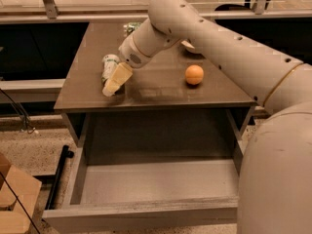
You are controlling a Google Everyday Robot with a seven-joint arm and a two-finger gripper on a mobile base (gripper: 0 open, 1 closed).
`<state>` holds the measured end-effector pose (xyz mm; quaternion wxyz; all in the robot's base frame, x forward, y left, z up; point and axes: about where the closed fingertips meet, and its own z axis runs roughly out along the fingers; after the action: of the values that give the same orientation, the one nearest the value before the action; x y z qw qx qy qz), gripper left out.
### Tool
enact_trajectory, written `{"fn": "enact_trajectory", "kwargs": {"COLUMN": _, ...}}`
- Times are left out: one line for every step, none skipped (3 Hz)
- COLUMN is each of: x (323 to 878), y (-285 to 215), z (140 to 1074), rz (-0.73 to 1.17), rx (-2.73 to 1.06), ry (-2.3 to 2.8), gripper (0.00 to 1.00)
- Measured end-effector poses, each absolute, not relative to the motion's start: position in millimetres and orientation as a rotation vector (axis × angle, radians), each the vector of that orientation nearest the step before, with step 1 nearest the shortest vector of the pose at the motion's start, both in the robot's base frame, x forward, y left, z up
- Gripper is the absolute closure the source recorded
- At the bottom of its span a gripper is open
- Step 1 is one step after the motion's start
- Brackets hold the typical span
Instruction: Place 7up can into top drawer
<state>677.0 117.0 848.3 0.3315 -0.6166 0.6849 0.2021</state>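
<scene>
7up can (108, 65): on the left part of the table (161, 89), near its left edge and a little back from the front edge; it seems to lie on its side, one end towards the drawer side
Gripper (111, 87): low over the table's left front part, pale cream, slanting down and to the left from the wrist
Can relative to gripper: the can lies just to the left of the gripper and slightly behind its tip, right against its cream side; whether they touch cannot be told
Gripper state: cannot be told from this view, and the can does not look lifted from the table
Arm (219, 43): white, reaching in from the right foreground, across the back of the table and down to the gripper
Top drawer (146, 213): pulled out wide below the table's front edge, its long grey front panel nearest the camera; well apart from the can
Orange (194, 74): on the right half of the table, well apart from the can and gripper
Green can (130, 27): at the back of the table, partly hidden by the arm
Bowl (187, 46): at the back right, mostly hidden behind the arm
</scene>
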Motion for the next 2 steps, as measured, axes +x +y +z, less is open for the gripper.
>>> {"fn": "enact_trajectory", "kwargs": {"x": 686.3, "y": 121.7, "z": 842.1, "rz": 0.543, "rx": -1.602, "ry": 1.794, "gripper": 0.00}}
{"fn": "enact_trajectory", "kwargs": {"x": 685.2, "y": 129.0, "z": 840.7, "rz": 0.550, "rx": -1.652, "ry": 1.765, "gripper": 0.18}}
